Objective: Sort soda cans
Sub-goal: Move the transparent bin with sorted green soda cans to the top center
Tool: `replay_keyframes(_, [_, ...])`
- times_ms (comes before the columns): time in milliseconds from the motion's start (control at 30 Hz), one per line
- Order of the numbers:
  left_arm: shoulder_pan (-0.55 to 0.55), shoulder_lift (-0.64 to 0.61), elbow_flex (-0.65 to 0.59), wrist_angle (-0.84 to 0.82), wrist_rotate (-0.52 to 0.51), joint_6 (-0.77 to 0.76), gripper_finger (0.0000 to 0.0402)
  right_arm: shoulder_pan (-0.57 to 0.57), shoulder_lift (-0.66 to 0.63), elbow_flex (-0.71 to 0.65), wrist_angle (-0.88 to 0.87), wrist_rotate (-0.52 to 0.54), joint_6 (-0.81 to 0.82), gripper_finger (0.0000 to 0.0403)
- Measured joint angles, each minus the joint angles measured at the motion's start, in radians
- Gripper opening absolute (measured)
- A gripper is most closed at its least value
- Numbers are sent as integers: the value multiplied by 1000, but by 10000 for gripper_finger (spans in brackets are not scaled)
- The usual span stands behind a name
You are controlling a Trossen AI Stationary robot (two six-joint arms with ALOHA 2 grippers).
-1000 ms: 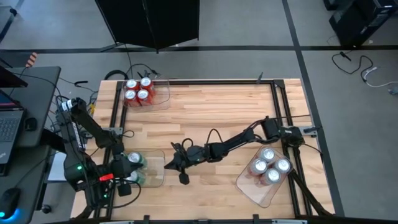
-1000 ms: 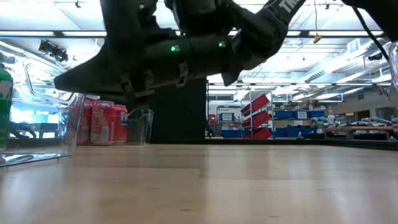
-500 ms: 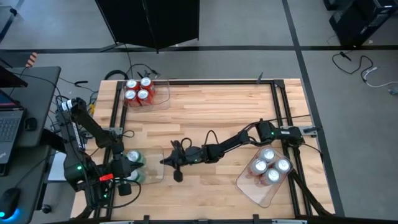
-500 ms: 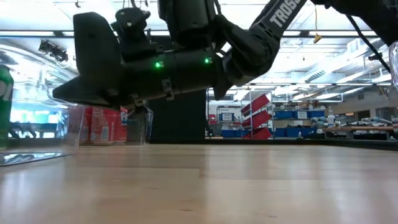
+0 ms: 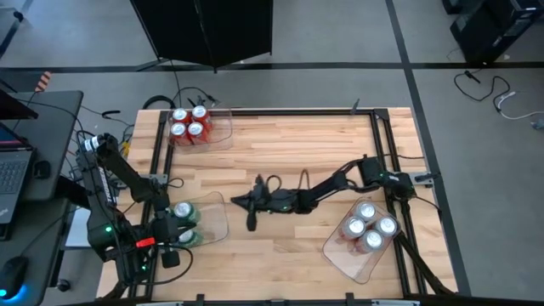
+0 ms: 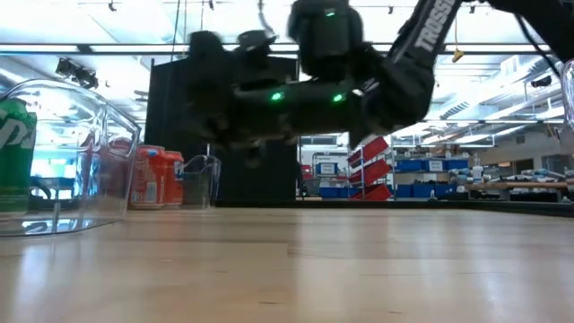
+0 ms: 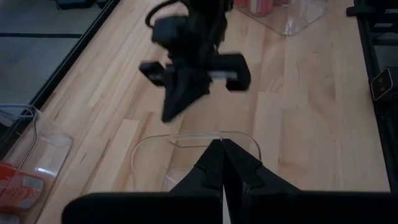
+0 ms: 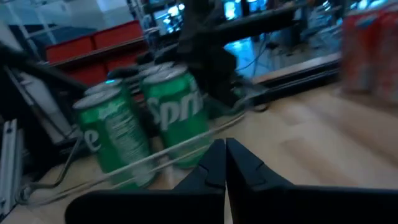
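While every can stands upright, the red cans (image 5: 189, 124) fill the upper-left tray (image 5: 217, 134), the green cans (image 5: 184, 224) the lower-left tray (image 5: 216, 223), and more red cans (image 5: 367, 226) the lower-right tray (image 5: 340, 257). Fingers pressed together, the right gripper (image 5: 240, 200) hangs mid-frame and the left gripper (image 5: 194, 228) over the green cans.

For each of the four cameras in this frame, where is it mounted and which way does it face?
High: overhead, looking straight down on the table, both arms and all three trays.
Low: table height, looking level across; the right arm crosses above.
Left wrist: past the shut left end effector towards the right end effector.
Right wrist: past the shut right end effector at the green cans.
Shared: high and low both show the red cans.
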Motion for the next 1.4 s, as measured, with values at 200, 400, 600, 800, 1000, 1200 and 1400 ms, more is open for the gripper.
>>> replay_keyframes(200, [0,0,0,9,0,0,1,-10,-158,-142,2,-18,-62,0])
replay_keyframes(400, [0,0,0,23,0,0,1,26,-273,29,-544,-161,-195,0])
replay_keyframes(600, [0,0,0,21,10,0,1,39,-207,353,-1011,-281,-332,0])
replay_keyframes(800, [0,0,0,22,43,23,1,34,-70,605,-1231,-291,-414,0])
replay_keyframes(1000, [0,0,0,23,46,23,1,21,81,845,-1432,-297,-440,0])
replay_keyframes(1200, [0,0,0,28,55,23,0,8,146,1012,-1656,-252,-452,0])
replay_keyframes(1400, [0,0,0,30,57,23,1,-4,140,1059,-1830,-179,-452,0])
